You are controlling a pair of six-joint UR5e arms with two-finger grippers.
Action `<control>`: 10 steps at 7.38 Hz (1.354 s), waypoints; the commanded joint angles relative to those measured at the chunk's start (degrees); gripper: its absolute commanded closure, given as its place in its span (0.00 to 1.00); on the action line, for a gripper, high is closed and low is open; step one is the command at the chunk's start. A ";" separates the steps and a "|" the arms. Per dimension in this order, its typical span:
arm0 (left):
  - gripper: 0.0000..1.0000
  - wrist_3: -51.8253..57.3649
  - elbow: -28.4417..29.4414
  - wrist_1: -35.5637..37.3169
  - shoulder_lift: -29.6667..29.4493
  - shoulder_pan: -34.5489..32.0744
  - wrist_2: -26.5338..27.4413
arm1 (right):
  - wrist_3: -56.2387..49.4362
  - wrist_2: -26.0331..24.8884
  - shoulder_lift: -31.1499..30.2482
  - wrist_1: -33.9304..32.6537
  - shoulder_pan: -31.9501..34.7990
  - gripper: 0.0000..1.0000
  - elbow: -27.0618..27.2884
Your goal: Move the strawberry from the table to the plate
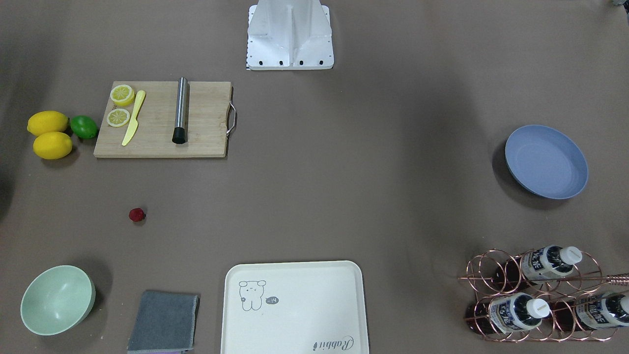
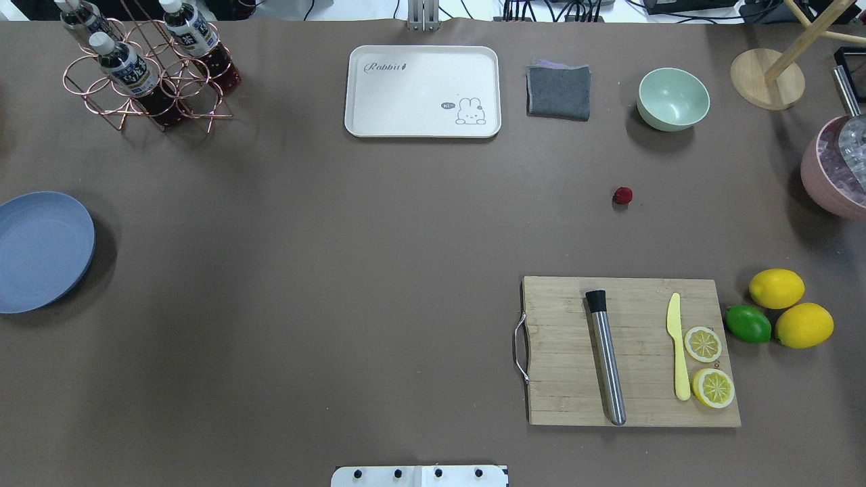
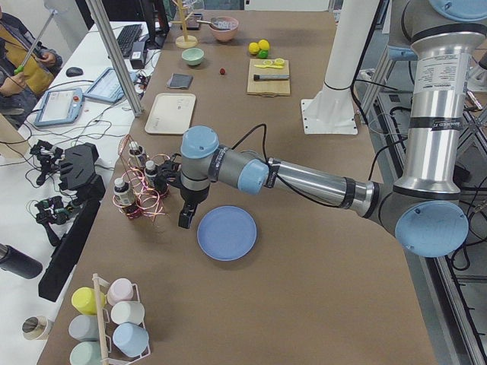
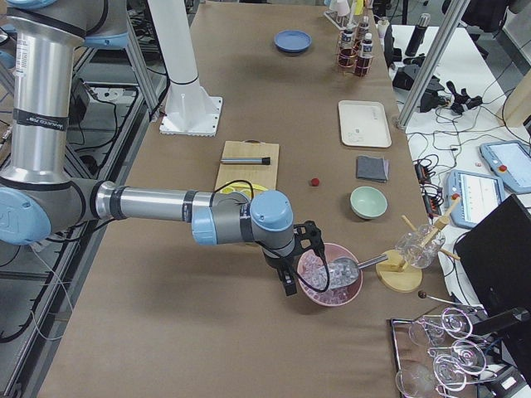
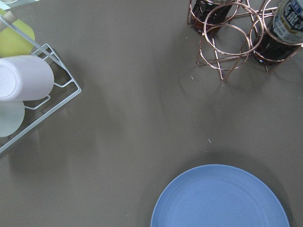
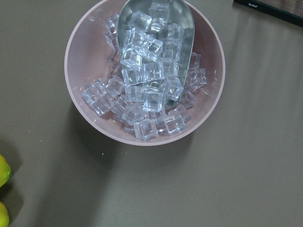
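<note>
Ice bowl (image 6: 144,75) under the right tool (image 4: 286,278), both tools empty, open or closed unreadable on either: strawberry (image 2: 622,195) sits unpicked on the counter (image 2: 338,270), between board (image 2: 629,352) and green bowl (image 2: 673,99), so reaching comes first.

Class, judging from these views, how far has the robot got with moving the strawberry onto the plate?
Nothing is done yet. The strawberry lies on the bare table, between the green bowl and the cutting board; the blue plate is empty at the far end. Nothing is in hand: the left gripper hangs beside the plate, the right gripper by the ice bowl. The whole pick and placement remain.
</note>
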 commanded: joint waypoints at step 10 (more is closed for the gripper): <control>0.03 -0.07 3.55 -2.42 3.08 1.32 -0.59 | 1.06 2.43 -2.59 -0.02 0.29 0.00 -0.70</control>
